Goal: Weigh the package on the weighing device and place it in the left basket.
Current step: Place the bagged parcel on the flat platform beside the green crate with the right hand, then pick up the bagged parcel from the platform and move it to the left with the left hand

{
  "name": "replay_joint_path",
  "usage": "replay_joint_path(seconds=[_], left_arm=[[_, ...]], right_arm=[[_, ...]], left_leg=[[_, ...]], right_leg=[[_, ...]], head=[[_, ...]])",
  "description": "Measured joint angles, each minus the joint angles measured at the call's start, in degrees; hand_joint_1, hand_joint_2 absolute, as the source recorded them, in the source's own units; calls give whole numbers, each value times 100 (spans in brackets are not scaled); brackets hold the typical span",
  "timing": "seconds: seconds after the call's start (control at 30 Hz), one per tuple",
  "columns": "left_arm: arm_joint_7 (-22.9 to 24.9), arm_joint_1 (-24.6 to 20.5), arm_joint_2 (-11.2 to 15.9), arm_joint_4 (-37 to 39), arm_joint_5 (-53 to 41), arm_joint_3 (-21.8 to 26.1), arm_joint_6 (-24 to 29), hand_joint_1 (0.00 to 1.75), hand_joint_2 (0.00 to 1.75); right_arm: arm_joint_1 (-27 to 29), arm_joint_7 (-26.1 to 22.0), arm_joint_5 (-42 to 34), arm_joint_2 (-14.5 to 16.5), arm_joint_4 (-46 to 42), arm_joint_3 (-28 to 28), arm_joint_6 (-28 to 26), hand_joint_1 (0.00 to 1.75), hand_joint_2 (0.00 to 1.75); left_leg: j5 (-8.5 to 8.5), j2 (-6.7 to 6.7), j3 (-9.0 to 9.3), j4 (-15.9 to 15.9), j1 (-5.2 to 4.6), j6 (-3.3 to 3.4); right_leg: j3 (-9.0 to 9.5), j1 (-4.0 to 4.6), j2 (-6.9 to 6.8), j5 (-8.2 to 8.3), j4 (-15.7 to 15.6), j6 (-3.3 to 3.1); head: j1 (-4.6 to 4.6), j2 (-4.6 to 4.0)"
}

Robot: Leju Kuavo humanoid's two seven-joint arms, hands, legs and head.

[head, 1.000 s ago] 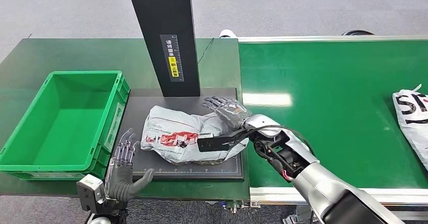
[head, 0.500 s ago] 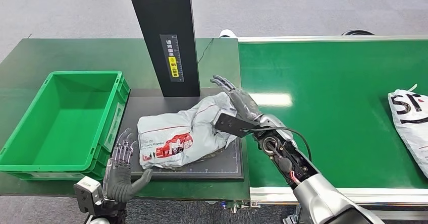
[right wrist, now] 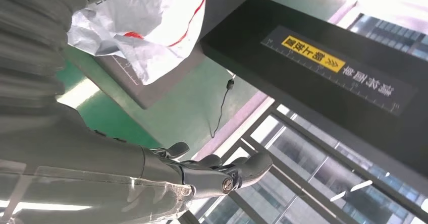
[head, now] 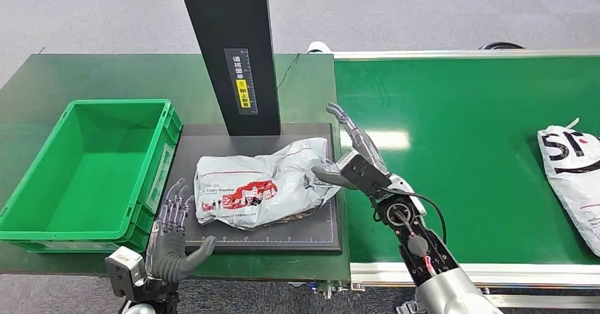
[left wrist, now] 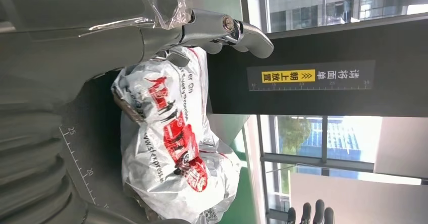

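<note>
Grey carpet floor behind, and in front of us a dark green table [head: 71,73] carrying the weighing station, with a bright green conveyor belt [head: 481,151] running off to our right. On the table's black, flat weighing plate with white ruler marks along its edge [head: 212,148] lies the crumpled grey plastic mailer package with red print [head: 258,187], resting flat near the middle of the plate, at the foot of the tall black post bearing a yellow label [head: 233,52]; we judge it sits there so the scale can read its full weight with nothing propping it. Our right hand [head: 350,162] stands at the package's right edge, fingers spread wide and pointing up and away; the thumb is at or just beside the plastic, and we cannot tell whether it touches. It holds nothing. Our left hand [head: 172,233] waits low at the table's front edge, fingers apart and empty, just beside the plate's left corner and near the rectangular green plastic crate [head: 159,158] that serves as the left basket. That position looks like readiness to take the package over toward the crate, which stands touching or close against the plate's left side. A second white printed mailer [head: 573,179] lies far along the belt. Weighing appears in hand; transfer not yet done.
</note>
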Motion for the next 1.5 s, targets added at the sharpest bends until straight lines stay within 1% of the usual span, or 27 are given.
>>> replay_joint_path(seconds=[0.33,0.5,0.63,0.73,0.83,0.93,1.0,1.07,1.17,1.5], left_arm=[[-6,-9,0,2,-22,-15,1,0,175],[-57,-91,1,-1,-500,-105,198,0,175],[9,-335,10,-2,-751,-267,267,0,175],[97,-566,15,8,-855,-396,286,0,175],[185,-791,11,34,-934,-526,257,0,175],[242,-994,4,90,-994,-643,245,0,175],[252,-1139,5,165,-1133,-715,359,0,175],[255,-1307,14,285,-1320,-785,513,0,175],[261,-1496,27,456,-1444,-866,609,0,175],[286,-1693,49,717,-1496,-962,625,0,175]], right_arm=[[159,-55,-83,-30,-211,-198,4,0,175],[464,-207,-380,-26,-588,-423,-8,0,175],[912,-374,-662,62,-1158,-596,64,0,175],[1293,-473,-1141,156,-1655,-756,164,0,175],[1630,-507,-1542,228,-2106,-970,146,0,175],[1905,-509,-1703,272,-2457,-1143,118,0,175],[2055,-494,-1743,312,-2643,-1223,144,0,175],[2167,-472,-1753,364,-2786,-1283,189,0,175],[2261,-453,-1749,422,-2921,-1342,229,0,175],[2338,-440,-1741,481,-3052,-1431,244,0,175]], left_leg=[[0,-1,1,0,0,0],[0,-3,-1,0,0,0],[0,-2,-1,0,0,0],[0,-3,0,0,0,0],[0,-1,0,0,0,0],[0,0,0,0,0,0],[0,-1,0,0,-1,0],[0,-1,0,0,0,0],[0,1,0,0,0,0],[0,1,0,0,0,0]], right_leg=[[0,0,0,0,0,0],[0,0,-1,0,0,0],[0,0,-1,0,0,0],[0,0,-1,0,0,0],[0,0,-1,0,0,0],[0,0,0,0,0,0],[0,-1,-1,0,0,0],[0,0,0,0,0,0],[0,0,0,0,0,0],[-1,0,0,0,0,0]], head=[[0,0],[2,0],[1,0],[0,0],[1,0],[1,0],[1,0],[0,0],[0,0],[1,0]])
